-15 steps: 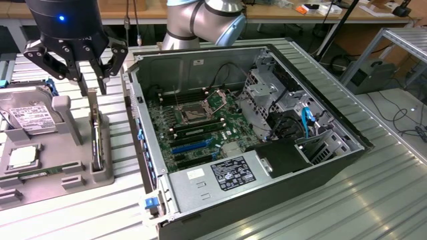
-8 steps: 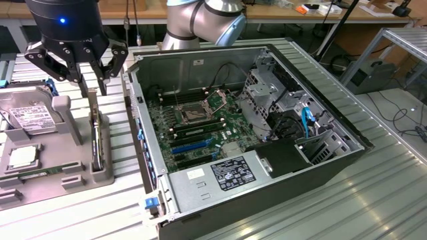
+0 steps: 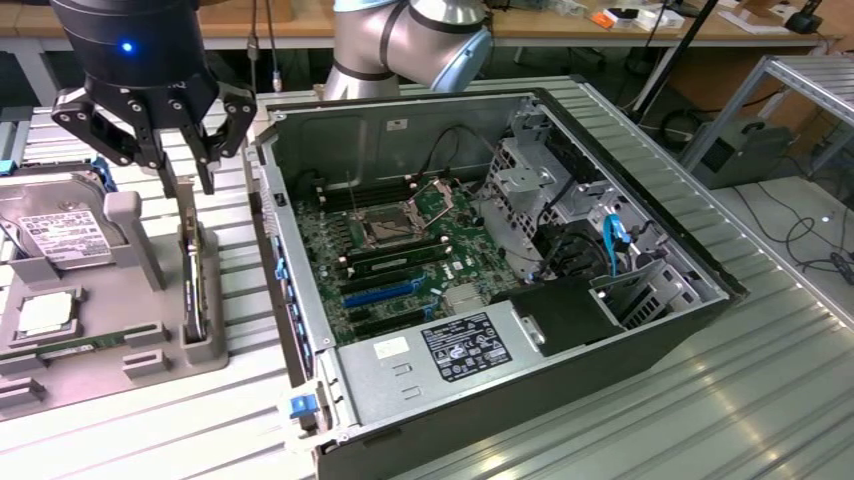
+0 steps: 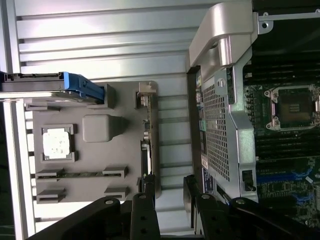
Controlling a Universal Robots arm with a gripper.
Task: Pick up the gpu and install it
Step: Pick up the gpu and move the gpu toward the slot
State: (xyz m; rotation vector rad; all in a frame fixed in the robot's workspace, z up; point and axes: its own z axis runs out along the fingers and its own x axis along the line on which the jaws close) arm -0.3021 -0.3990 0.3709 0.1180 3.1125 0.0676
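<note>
Currently the gpu (image 3: 191,270) (image 4: 148,127) stands on edge in a slot along the side of the grey holder (image 3: 127,300) (image 4: 100,160) that faces the case (image 3: 667,320), outside the computer. The gripper (image 3: 190,188) (image 4: 168,192) hangs just above the card's end, fingers (image 3: 171,178) partly open and holding nothing; whether a fingertip touches the card's top edge cannot be told. In the wrist view one finger (image 4: 146,192) lines up with the card and the other sits over the gap between holder and case. On the same holder lie a hard drive (image 3: 54,235) with a white label, a cpu (image 3: 47,313) (image 4: 57,143) in its recess, and a memory stick (image 4: 80,174) in narrow slots. To the exterior view's right of the holder, the case lies on its side with the panel off, showing the motherboard (image 3: 400,255), its bare cpu socket (image 3: 387,228) (image 4: 295,107) and blue slots (image 3: 380,292). Everything rests on a ribbed metal table (image 3: 747,380).
</note>
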